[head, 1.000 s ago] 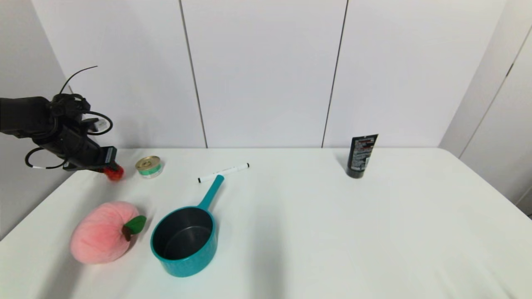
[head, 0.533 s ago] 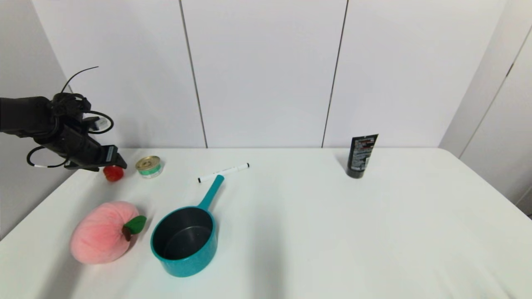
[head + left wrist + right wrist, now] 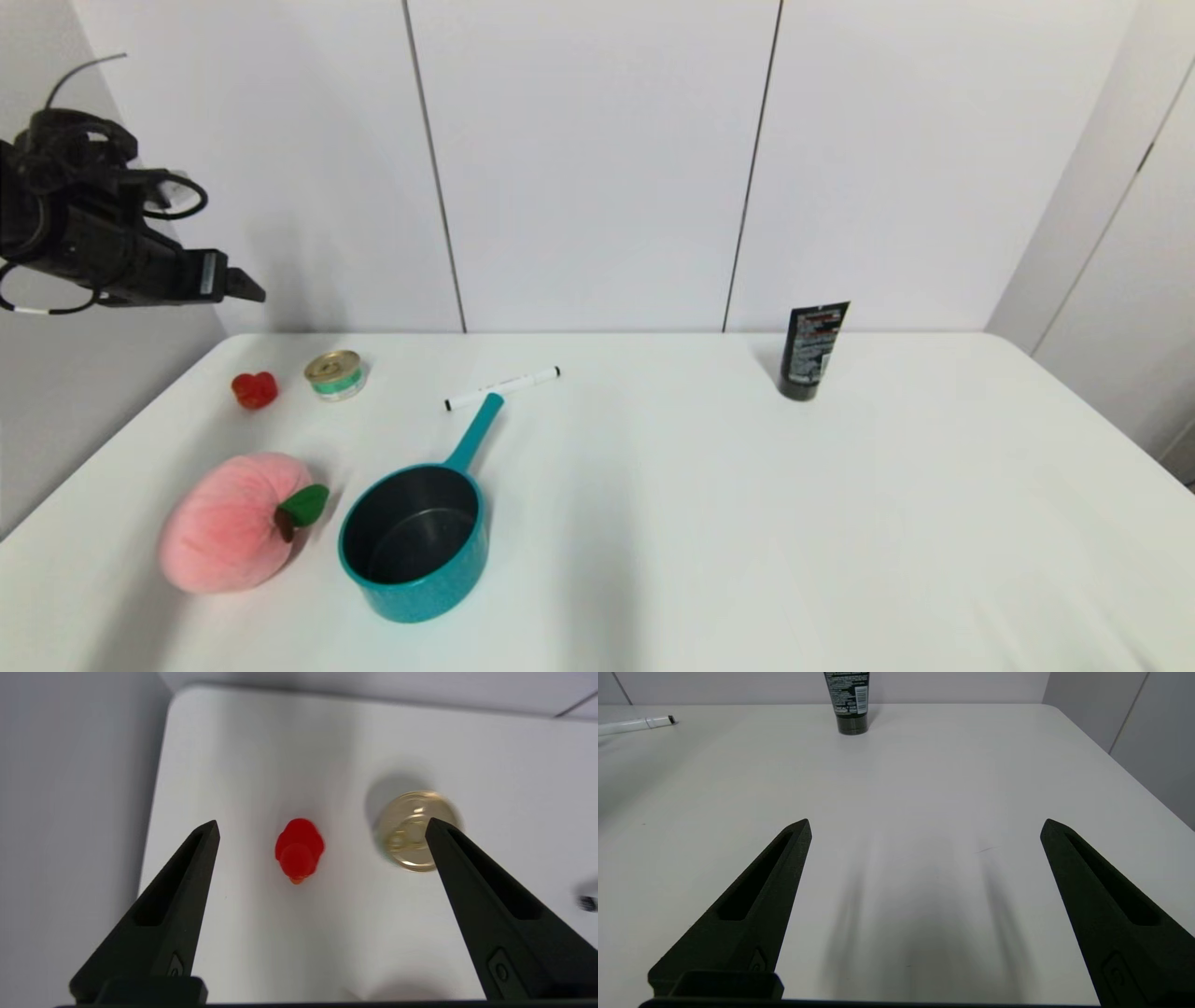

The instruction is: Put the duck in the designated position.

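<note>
1. Left gripper (image 3: 245, 286) has let go of the duck (image 3: 254, 389) and lifted clear; fingers spread wide, nothing held.
2. Duck now sits on bare table (image 3: 709, 523) at about 10 o'clock from the pot (image 3: 415, 543), just beside the can (image 3: 335, 374), near the table's left edge. Placement looks done.
3. Right gripper (image 3: 924, 826) parked, fingers wide.
4. Open room lies on the right side.

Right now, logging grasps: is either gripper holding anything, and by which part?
Nothing is held. The left gripper is open above the small red rubber duck, which sits on the table; the right gripper is open, empty.
</note>
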Tool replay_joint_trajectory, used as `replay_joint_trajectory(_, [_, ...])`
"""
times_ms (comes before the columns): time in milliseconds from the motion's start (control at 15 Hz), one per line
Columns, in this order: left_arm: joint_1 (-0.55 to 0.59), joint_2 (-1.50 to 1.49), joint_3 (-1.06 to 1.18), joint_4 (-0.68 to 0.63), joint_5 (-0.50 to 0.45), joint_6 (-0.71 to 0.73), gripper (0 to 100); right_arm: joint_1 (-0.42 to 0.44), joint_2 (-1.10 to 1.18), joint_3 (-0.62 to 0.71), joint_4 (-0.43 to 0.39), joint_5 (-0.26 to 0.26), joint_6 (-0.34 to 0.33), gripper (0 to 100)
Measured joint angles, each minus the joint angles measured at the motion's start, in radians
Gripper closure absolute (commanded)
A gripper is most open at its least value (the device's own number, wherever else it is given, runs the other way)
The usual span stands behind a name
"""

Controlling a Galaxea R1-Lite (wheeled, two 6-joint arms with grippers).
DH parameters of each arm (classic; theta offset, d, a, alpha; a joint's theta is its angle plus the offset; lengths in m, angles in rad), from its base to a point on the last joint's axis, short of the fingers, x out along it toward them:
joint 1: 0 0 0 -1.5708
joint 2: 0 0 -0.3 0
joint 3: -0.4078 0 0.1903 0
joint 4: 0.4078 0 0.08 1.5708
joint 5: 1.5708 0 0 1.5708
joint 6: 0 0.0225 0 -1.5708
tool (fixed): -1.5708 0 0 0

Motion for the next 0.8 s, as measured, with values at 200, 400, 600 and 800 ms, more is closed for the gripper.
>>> replay_joint_trajectory(200, [-0.056, -0.138, 0.008, 0.000, -0.002, 0.001, 0, 0.000, 0.000, 0.000, 0.000, 0.000, 0.000, 0])
replay_joint_trajectory(400, [-0.155, -0.278, 0.010, 0.000, -0.002, 0.003, 0, 0.000, 0.000, 0.000, 0.000, 0.000, 0.000, 0])
replay_joint_trajectory(600, [-0.274, -0.413, 0.074, 0.000, 0.003, 0.011, 0, 0.000, 0.000, 0.000, 0.000, 0.000, 0.000, 0])
replay_joint_trajectory(800, [-0.376, -0.562, 0.254, -0.036, 0.034, 0.029, 0, 0.000, 0.000, 0.000, 0.000, 0.000, 0.000, 0])
